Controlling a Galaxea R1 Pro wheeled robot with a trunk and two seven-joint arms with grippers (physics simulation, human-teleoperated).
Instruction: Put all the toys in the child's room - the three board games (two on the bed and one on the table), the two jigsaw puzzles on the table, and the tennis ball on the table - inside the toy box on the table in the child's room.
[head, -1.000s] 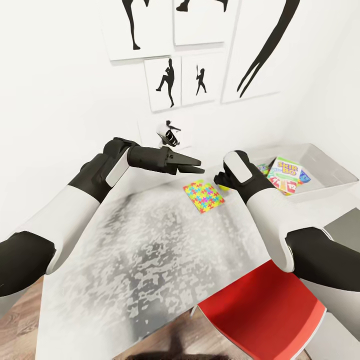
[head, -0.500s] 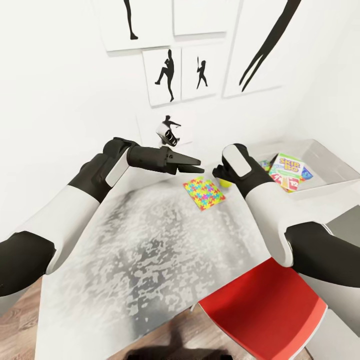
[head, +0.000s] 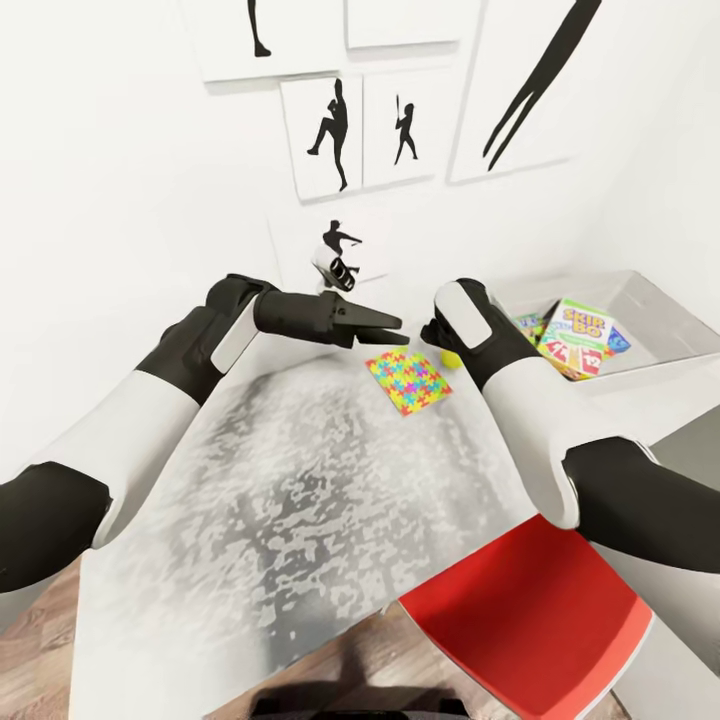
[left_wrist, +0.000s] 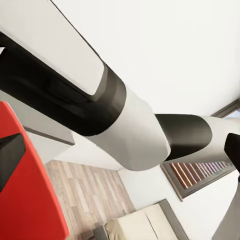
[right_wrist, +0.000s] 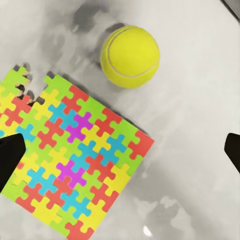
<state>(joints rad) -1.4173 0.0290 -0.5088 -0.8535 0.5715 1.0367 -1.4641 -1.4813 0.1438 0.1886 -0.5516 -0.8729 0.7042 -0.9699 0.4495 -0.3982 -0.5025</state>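
A tennis ball (right_wrist: 130, 56) lies on the grey table (head: 300, 480), close to a small multicoloured jigsaw puzzle (right_wrist: 75, 150). My right gripper (right_wrist: 121, 155) hangs open above them, its fingertips (right_wrist: 10, 160) wide apart. From the head, the ball (head: 450, 358) peeks out beside my right wrist (head: 465, 325), with the puzzle (head: 408, 380) just left of it. The toy box (head: 660, 300) stands at the table's far right. It holds the SKIP-BO board game (head: 580, 325) and other colourful flat toys. My left gripper (head: 385, 325) hovers open and empty above the table's far edge, left of the puzzle.
A red chair (head: 530, 610) is tucked under the table's near right edge, below my right arm. White walls with black silhouette pictures (head: 335, 130) close the corner behind the table. The left wrist view looks across my right arm to wood floor, the bed (left_wrist: 145, 225) and shutters.
The head view has shifted a little, so the scene sits higher in the picture. My right wrist has edged slightly left and farther out, over the ball. The left arm holds still.
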